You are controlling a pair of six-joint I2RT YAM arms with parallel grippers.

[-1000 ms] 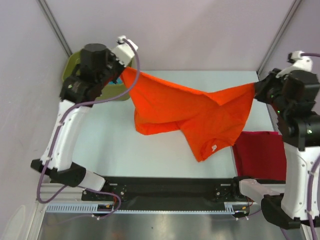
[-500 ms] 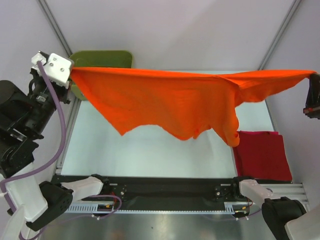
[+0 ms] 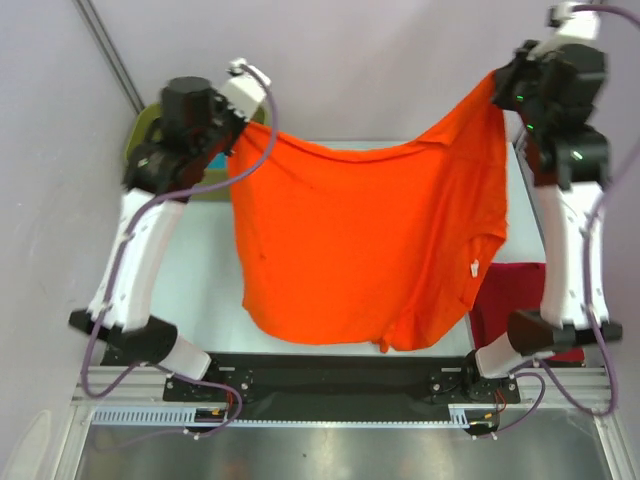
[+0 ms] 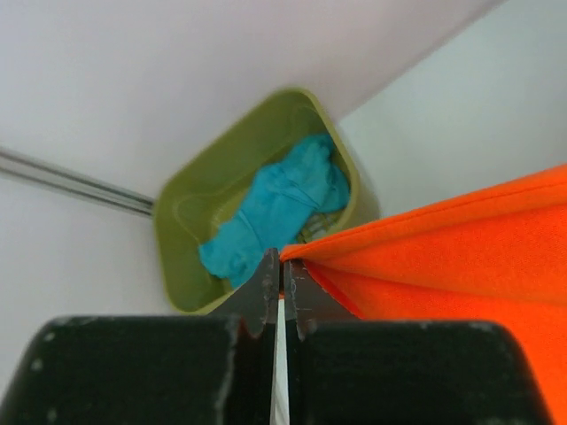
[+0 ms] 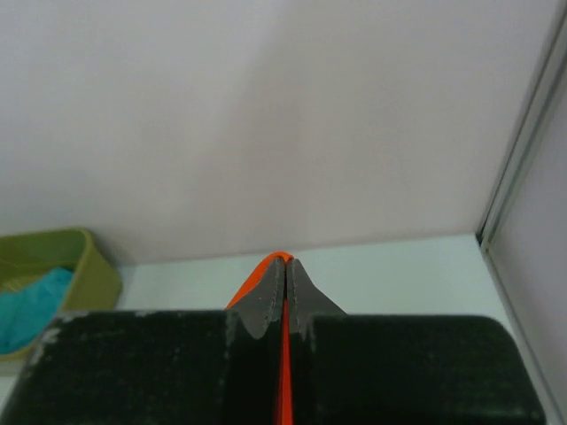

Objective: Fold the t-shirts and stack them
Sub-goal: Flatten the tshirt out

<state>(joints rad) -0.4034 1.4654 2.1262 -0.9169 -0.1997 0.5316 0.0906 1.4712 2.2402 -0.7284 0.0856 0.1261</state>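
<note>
Found both clamped shut on the orange t-shirt (image 3: 360, 240): left gripper (image 3: 237, 140) pinching its upper left corner, right gripper (image 3: 495, 85) pinching the upper right corner, set higher. Hangs as a sheet between them above the counter (image 3: 200, 270), top edge running left to right, lower edge toward the arm bases; laying flat likely needs both lowered together. Folded dark red t-shirt (image 3: 515, 300) on the counter at its right edge; teal t-shirt (image 4: 275, 204) in the bin (image 4: 190, 212).

Orange t-shirt (image 3: 365, 250) hangs spread out in mid-air, pinched up by two top corners, tiny white label near its right edge. Dark red t-shirt (image 3: 505, 300) lies folded at the right, partly hidden behind it. Teal t-shirt (image 4: 275, 208) sits crumpled in the olive-green bin (image 4: 190, 221).
</note>
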